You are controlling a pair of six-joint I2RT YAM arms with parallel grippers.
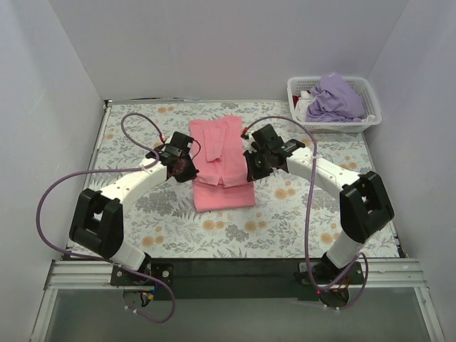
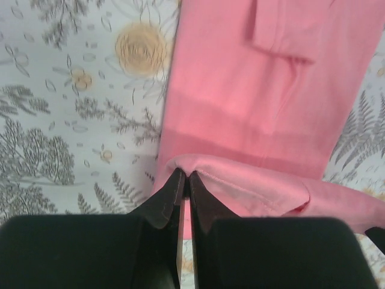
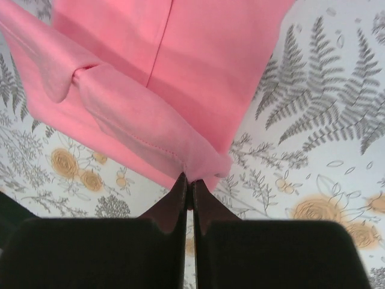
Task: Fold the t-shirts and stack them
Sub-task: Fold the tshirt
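Covering the whole table is a grey and orange floral tablecloth [image 1: 299,214], boxed in on three sides by plain white walls [image 1: 214,43], with a black mounting rail [image 1: 228,269] along the near edge where both arms are bolted. At the far right corner sits a white lattice basket [image 1: 335,127], and a crumpled lavender t-shirt [image 1: 335,100] lies in it, well apart from the arms. The salmon pink t-shirt [image 1: 217,146] lies at the middle of the cloth, folded into a long narrow strip running away from the bases. The left gripper [image 1: 182,169] is at the strip's left edge and the right gripper [image 1: 254,165] at its right edge, with the shirt between them. Each has its fingers pressed together on a raised fold of pink hem, lifted a little off the layers beneath. Loops of purple cable [image 1: 40,206] arch beside each arm.
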